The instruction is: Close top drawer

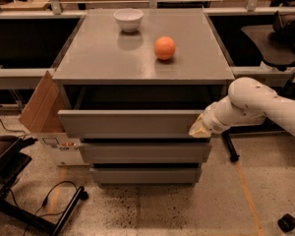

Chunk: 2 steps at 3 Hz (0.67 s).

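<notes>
The top drawer [130, 123] of the grey cabinet stands pulled out, its plain wide front panel well forward of the cabinet top's edge, with a dark gap behind it. My gripper [198, 128] comes in from the right on a white arm and rests against the right end of the drawer's front panel. Below are two narrower grey drawer fronts [145, 152], which sit further back.
On the cabinet top [103, 58] stand a white bowl [128, 19] at the back and an orange [164, 48] right of the middle. A cardboard box [44, 107] leans at the cabinet's left. A black stand and cable [49, 205] lie on the floor at the left.
</notes>
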Available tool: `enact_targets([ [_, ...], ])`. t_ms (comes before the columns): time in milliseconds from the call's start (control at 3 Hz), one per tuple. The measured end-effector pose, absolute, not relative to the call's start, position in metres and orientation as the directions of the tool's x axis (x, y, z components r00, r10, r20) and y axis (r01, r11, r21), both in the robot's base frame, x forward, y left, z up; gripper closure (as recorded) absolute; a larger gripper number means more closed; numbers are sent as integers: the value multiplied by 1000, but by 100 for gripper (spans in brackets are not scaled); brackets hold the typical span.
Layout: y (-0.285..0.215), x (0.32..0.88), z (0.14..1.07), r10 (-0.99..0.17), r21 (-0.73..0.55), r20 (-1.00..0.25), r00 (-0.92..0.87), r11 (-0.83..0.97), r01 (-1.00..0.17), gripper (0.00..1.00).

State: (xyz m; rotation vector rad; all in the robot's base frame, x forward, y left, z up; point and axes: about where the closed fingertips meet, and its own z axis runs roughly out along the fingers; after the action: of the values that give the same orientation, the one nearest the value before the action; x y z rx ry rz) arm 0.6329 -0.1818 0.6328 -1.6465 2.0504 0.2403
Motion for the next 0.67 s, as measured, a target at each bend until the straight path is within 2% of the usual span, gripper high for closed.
enact_targets([
  [333, -180, 633, 631, -865, -164, -480, -147, 252, -954, 85],
  [667, -179, 632, 629, -865, -161, -480, -146, 250, -955, 61],
])
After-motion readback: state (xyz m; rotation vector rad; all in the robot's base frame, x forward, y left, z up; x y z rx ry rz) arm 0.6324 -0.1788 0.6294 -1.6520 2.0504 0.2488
